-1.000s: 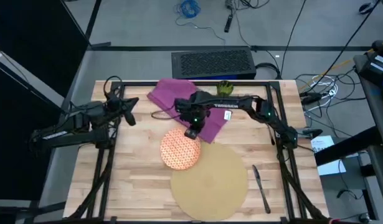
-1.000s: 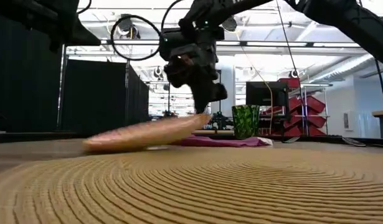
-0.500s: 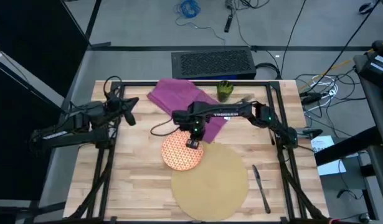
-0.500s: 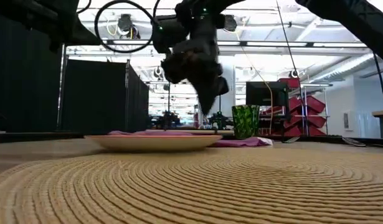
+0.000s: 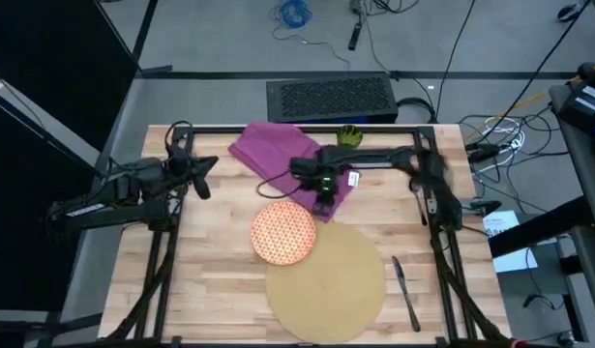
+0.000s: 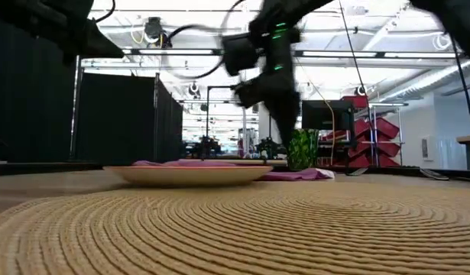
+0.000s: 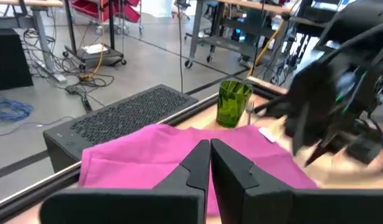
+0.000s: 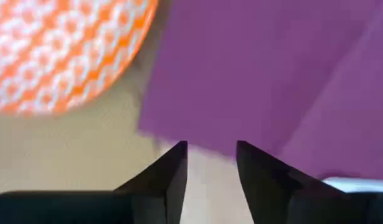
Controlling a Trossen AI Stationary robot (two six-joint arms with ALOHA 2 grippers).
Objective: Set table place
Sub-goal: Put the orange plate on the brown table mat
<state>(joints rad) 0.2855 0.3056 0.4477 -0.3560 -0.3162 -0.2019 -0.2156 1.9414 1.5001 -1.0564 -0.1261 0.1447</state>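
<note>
Right now I see the right gripper (image 5: 324, 207) part-open and empty above the purple napkin's (image 5: 270, 147) near edge, plate (image 5: 282, 232) flat beside it, left gripper (image 7: 210, 163) shut

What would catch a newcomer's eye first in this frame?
The orange-and-white plate lies flat at the table's middle, overlapping the far-left edge of the big tan mat. The right gripper hangs open over the purple napkin just behind the plate, holding nothing. The left gripper waits shut near the left edge.
</note>
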